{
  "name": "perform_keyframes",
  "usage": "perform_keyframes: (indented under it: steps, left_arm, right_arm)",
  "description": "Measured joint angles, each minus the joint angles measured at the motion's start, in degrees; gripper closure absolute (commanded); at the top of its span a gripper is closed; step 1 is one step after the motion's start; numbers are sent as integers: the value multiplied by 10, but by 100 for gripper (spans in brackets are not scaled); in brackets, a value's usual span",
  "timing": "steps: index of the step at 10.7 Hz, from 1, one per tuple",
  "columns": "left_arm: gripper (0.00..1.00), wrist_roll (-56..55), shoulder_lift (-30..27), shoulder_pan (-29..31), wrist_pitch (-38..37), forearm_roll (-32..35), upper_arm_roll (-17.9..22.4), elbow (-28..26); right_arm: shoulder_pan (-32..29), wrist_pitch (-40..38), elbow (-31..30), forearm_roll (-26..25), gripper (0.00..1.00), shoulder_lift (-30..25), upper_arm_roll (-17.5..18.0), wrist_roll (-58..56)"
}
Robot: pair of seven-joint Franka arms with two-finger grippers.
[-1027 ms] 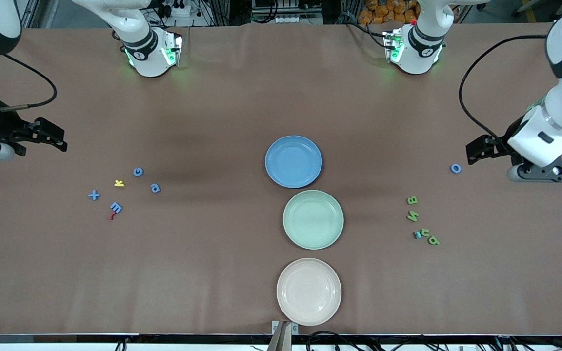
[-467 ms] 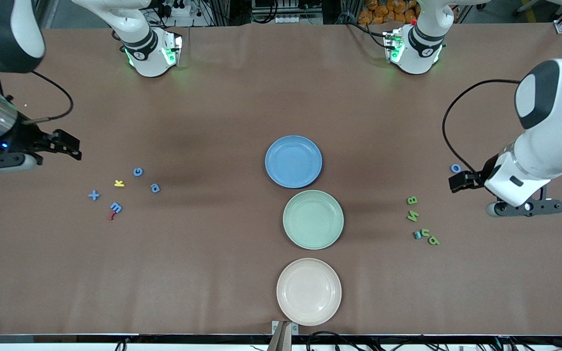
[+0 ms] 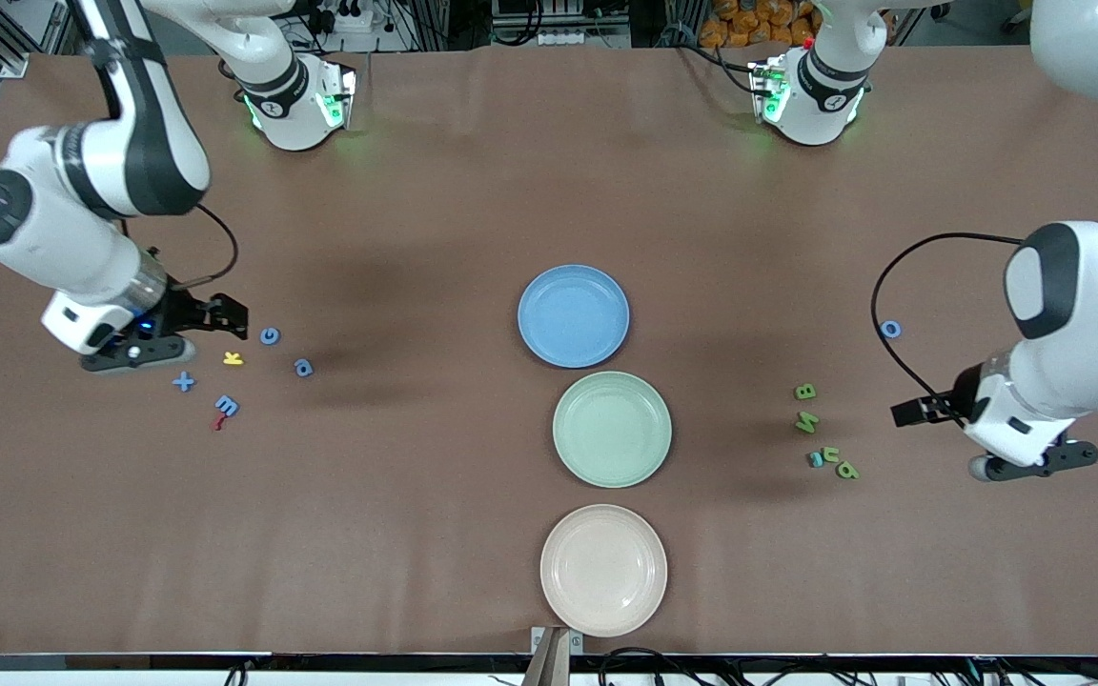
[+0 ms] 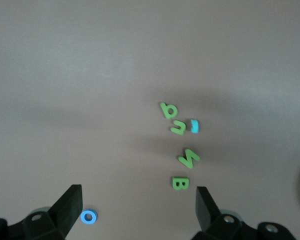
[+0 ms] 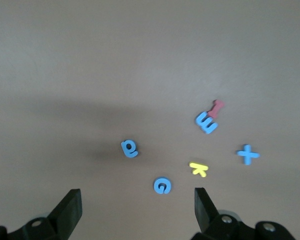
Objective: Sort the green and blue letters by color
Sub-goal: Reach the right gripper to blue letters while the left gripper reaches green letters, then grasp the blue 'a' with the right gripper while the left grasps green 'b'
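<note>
Both arms have swung in, the right gripper (image 3: 236, 317) open beside the blue letters (image 3: 270, 335), the left gripper (image 3: 904, 413) open near the green letters (image 3: 805, 422), so picking looks about to begin.

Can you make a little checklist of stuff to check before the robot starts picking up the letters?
1. Right end effector open: ok, its fingers stand wide, holding nothing, beside the blue G.
2. Left end effector open: ok, empty, near the green letters.
3. Blue plate ready: ok, nothing lies on it.
4. Green plate ready: ok, nothing lies on it.
5. Letters apart enough to grab singly: not ok for all. The blue E touches the red squiggle, and a small blue piece sits against a green letter.
6. Yellow letter left alone: ok, it lies among the blue ones.
</note>
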Motion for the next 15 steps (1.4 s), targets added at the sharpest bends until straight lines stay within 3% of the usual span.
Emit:
perform_keyframes:
  steps: [3, 8, 11, 15]
  left_arm:
    - [0, -57, 21, 27, 92, -17, 0, -43]
    - [0, -285, 78, -3, 207, -17, -4, -72]
    - [0, -351, 109, -13, 233, -17, -4, -67]
    - [0, -361, 121, -9, 233, -17, 0, -59]
  right_arm:
    - [21, 45, -9, 0, 13, 63, 9, 0]
    - [25, 213, -72, 0, 25, 137, 16, -55]
    - [25, 220, -74, -1, 29, 157, 16, -70]
    - [24, 232, -74, -1, 33, 172, 15, -75]
